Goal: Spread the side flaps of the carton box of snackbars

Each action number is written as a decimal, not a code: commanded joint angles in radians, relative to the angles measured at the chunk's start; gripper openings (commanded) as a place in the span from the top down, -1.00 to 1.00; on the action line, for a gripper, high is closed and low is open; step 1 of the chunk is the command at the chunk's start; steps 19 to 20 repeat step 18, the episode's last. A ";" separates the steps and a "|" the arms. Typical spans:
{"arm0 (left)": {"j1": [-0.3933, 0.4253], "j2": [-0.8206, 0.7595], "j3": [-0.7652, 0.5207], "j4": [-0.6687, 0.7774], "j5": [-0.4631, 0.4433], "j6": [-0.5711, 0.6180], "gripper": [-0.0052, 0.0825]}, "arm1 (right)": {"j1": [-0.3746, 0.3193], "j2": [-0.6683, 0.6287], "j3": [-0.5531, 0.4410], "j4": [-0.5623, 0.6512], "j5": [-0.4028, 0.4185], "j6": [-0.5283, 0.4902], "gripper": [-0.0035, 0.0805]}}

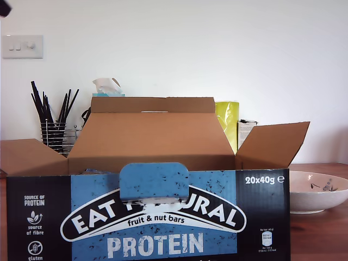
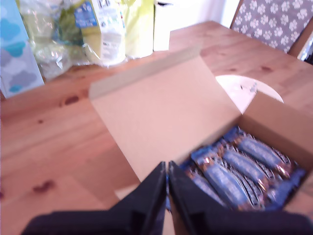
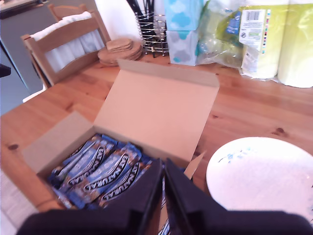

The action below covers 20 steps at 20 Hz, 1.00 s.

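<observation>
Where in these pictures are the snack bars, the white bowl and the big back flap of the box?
snack bars (image 3: 105,171), second wrist view, on a blue wrapper.
white bowl (image 1: 317,191), exterior view, on its outer wall.
big back flap (image 1: 152,138), exterior view, on its brown face.

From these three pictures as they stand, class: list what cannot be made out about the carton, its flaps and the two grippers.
- Snackbars: hidden in the exterior view by the carton box front.
- Side flap: its exact angle, unclear.
- My first gripper: blurred; contact with anything unclear.
- My second gripper: hides the carton's near corner.
- Both arms: almost wholly absent from the exterior view.
</observation>
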 commanded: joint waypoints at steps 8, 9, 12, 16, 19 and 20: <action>0.000 -0.023 -0.014 -0.136 0.043 -0.002 0.94 | 0.006 -0.009 -0.037 -0.085 0.003 0.016 0.95; 0.000 -0.023 -0.014 -0.139 0.044 -0.002 0.94 | 0.006 -0.009 -0.037 -0.089 0.003 0.016 0.95; 0.000 -0.024 -0.014 -0.139 0.044 -0.002 0.94 | 0.006 -0.009 -0.037 -0.088 0.003 0.016 0.95; 0.000 -0.024 -0.014 -0.138 0.044 -0.003 0.94 | 0.006 -0.009 -0.037 -0.088 0.003 0.016 0.95; 0.000 -0.024 -0.014 -0.138 0.044 -0.002 0.94 | 0.006 -0.009 -0.037 -0.088 0.003 0.016 0.95; 0.000 -0.024 -0.014 -0.138 0.044 -0.002 0.94 | 0.006 -0.009 -0.037 -0.088 0.003 0.016 0.95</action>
